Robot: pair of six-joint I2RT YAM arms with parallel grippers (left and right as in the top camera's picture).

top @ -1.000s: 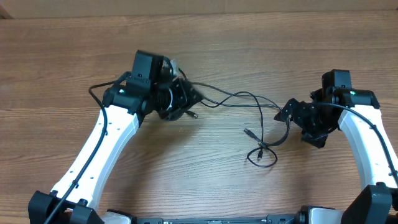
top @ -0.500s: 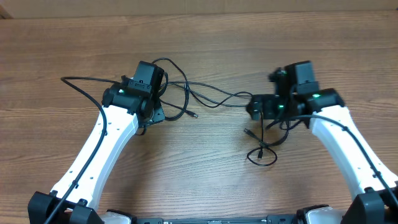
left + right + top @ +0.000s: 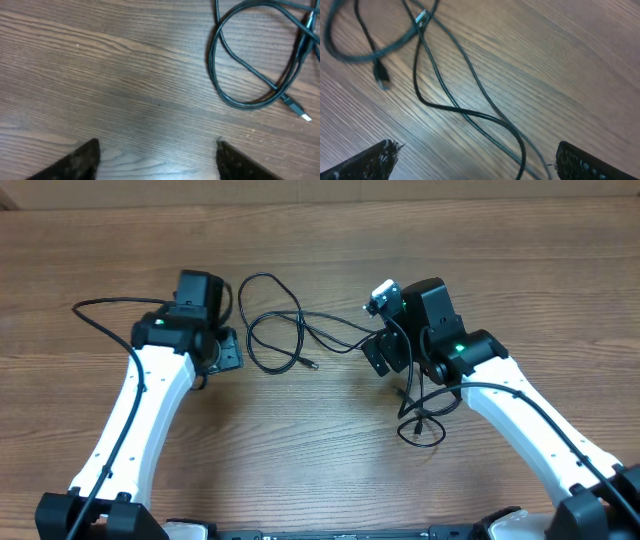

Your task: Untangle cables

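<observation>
The cables lie as thin black cords across the middle of the wooden table, with a large loop ending in a plug (image 3: pixel 311 364) and a small coil (image 3: pixel 421 430) nearer the front. My left gripper (image 3: pixel 222 352) is open just left of the large loop, with only bare wood between its fingers (image 3: pixel 157 145). In the left wrist view the loop (image 3: pixel 235 102) and its silver-tipped plug (image 3: pixel 300 113) lie ahead to the right. My right gripper (image 3: pixel 386 352) hovers open over the strands between loop and coil. Three cords (image 3: pixel 520 147) pass under its gap (image 3: pixel 477 150), lying loose.
The wooden tabletop (image 3: pixel 320 480) stretches on all sides. A thicker black wire (image 3: pixel 100 308) arcs out from the left arm over the table's left part. The right arm's own wiring hangs near the small coil.
My left gripper has opened, let go of the cable bundle and pulled back to the left, leaving the loop flat on the table. My right arm has swung left over the middle strands.
</observation>
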